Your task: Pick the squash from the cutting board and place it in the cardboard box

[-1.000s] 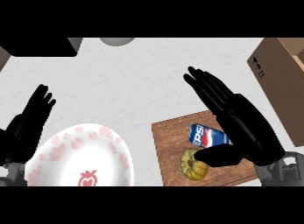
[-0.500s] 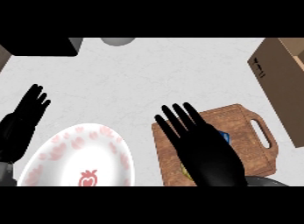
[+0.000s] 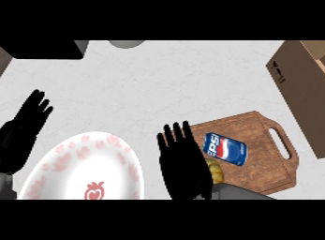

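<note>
Now the right hand (image 3: 184, 164) has drawn back toward the board's near-left corner.

Over the past second it has slid left across the cutting board (image 3: 258, 150), uncovering the blue can (image 3: 224, 149); its fingers are straight and hold nothing. The squash (image 3: 214, 171), seemingly that yellow sliver beside the wrist, lies ungrasped, well apart from the cardboard box (image 3: 306, 89). Open, the left hand (image 3: 25, 129) rests by the plate (image 3: 82, 164).

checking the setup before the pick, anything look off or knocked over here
One thing: a blue soda can lies on its side on the cutting board, beside the squash, which the right robot hand partly hides. Nothing is spilled.
</note>
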